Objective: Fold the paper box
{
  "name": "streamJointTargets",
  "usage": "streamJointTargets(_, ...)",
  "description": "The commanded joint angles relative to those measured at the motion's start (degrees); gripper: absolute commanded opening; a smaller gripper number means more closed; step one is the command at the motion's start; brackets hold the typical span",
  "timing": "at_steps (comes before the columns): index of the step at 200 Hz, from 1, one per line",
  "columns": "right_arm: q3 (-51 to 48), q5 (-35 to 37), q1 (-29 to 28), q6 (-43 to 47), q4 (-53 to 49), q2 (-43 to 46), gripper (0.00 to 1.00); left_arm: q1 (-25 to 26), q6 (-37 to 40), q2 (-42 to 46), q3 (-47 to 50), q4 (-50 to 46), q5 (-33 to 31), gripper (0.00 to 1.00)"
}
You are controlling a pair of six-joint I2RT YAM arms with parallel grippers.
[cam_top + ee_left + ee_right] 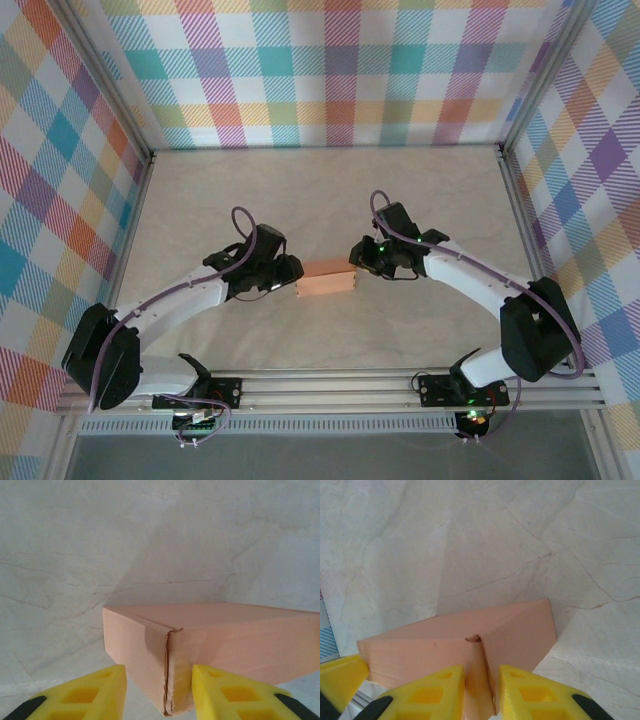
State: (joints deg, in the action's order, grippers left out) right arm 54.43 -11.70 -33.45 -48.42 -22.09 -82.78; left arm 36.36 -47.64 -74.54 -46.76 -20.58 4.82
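Salmon-orange card, folded up into a shallow rectangular shape: the paper box (327, 280) is lying flat near the middle of the table (330, 190), directly between the two arms, and I am working it from both ends at once. At its right end, the right gripper (481, 695) is pinching a vertical corner seam, its yellow fingers (437, 690) pressing on either side of the card where a small tab is showing at the top edge. I judge this grip to be anchoring the box so that it is not sliding while the other end is being worked. At the left end, the left gripper (159, 697) is straddling the near corner, where the card is looking creased and slightly bowed. One of its fingers (235, 692) is lying against the long side, while the other (95, 692) is standing just clear of the end face, so I am reading these jaws as spread around the corner and not clamping it. Folding is appearing nearly complete, and I am treating the left corner as the remaining seam to press flat.
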Motion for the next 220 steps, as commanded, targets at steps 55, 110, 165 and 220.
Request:
streamJointTargets(55, -4.78, -0.79, -0.48, 2.57, 2.57, -1.5, 0.17, -1.07, -1.62, 0.19, 11.98, 5.13, 1.77, 0.19)
streamJointTargets(110, -3.82, -1.34, -0.5, 5.71, 4.6, 0.26, 0.14, -1.06, 0.47, -0.45, 11.08, 5.53, 1.27, 0.18)
streamJointTargets(165, 1.02, 2.96, 0.24, 10.19, -0.15, 5.2, 0.66, -1.09, 8.59, 4.62, 2.15, -1.08, -4.7, 0.67)
streamJointTargets(220, -2.05, 0.68, 3.77, 10.17, 1.26, 9.12, 0.77, -1.03, 28.5, 4.14, -6.1, -3.02, -4.04, 1.0)
